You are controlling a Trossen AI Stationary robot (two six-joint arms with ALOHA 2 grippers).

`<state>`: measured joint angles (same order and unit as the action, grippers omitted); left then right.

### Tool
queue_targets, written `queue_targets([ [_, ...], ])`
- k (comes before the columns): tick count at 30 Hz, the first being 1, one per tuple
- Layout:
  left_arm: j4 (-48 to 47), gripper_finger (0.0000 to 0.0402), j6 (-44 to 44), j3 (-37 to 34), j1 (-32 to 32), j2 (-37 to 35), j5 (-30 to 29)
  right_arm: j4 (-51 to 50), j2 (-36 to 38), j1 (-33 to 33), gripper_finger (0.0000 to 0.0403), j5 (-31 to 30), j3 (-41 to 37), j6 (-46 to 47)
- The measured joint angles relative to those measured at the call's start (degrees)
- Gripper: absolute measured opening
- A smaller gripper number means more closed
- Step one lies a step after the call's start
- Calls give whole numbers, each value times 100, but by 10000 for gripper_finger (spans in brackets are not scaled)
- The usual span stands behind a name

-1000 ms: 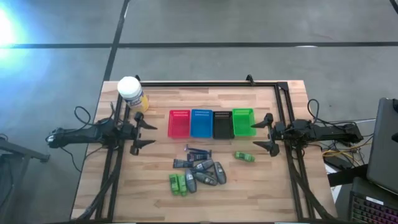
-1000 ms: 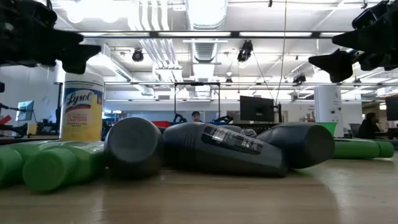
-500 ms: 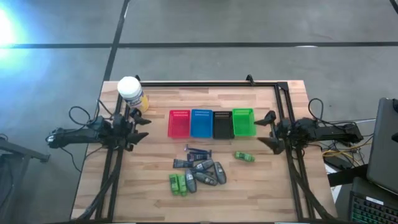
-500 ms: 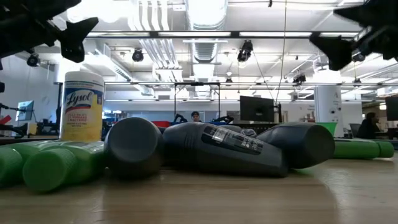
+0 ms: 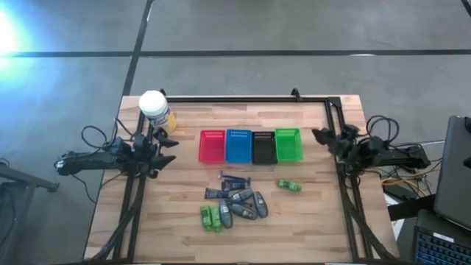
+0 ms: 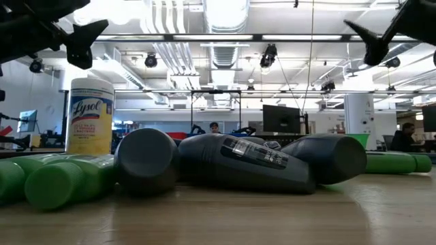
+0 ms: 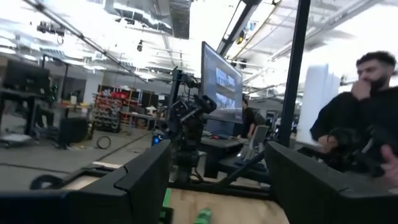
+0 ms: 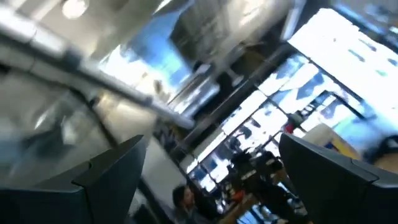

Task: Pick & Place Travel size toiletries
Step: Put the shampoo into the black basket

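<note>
The travel size toiletries lie on the near middle of the wooden table. They are dark grey tubes and bottles [image 5: 239, 204], green packets [image 5: 210, 218], thin blue razors [image 5: 234, 178] and one green packet apart [image 5: 289, 185]. In the low view the dark bottles [image 6: 238, 162] and green packets [image 6: 54, 180] lie on their sides. My left gripper [image 5: 163, 150] stands open at the table's left edge, raised and empty, as the left wrist view [image 7: 217, 180] also shows. At the right edge my right gripper [image 5: 324, 140] is open, tipped up and empty, and its own wrist view [image 8: 211, 174] shows the room beyond between its fingers.
Red [image 5: 212, 146], blue [image 5: 238, 145], black [image 5: 263, 146] and green [image 5: 288, 144] baskets stand in a row behind the pile. A yellow jar with a white lid [image 5: 154, 109] stands at the far left corner. A black frame [image 5: 243, 99] rims the table. People sit beyond the table [image 7: 360, 118].
Both grippers have tipped upward. My left gripper drew back a little toward the table's left edge, then kept still. My right gripper has risen, rolled about its own axis and pulled back toward the right edge. The toiletries have not moved.
</note>
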<state>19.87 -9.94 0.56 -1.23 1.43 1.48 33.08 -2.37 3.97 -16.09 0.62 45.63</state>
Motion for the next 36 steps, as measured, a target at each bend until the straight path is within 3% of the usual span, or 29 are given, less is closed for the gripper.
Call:
queue_targets([
  [5,-6,264,144,2,0,0,-116,61,-995,58,364,-15,24,1265],
  [9,-54,264,-51,2,0,3,-170,-57,-2251,219,364,476,302,2229],
  [20,-287,264,-390,-9,0,74,-219,-150,-5273,820,364,777,2098,3565],
  [24,-289,264,-366,-9,0,74,-221,-680,-5918,798,362,1420,2852,3160],
  [27,-288,264,-357,-11,0,74,-221,-1980,-6196,887,353,2098,3437,3109],
  [32,-290,264,-375,-12,0,74,-221,-3576,-6586,1166,337,2689,4148,2364],
  [36,-292,264,-375,-13,0,74,-221,-4616,-6808,1238,328,2804,4482,2088],
])
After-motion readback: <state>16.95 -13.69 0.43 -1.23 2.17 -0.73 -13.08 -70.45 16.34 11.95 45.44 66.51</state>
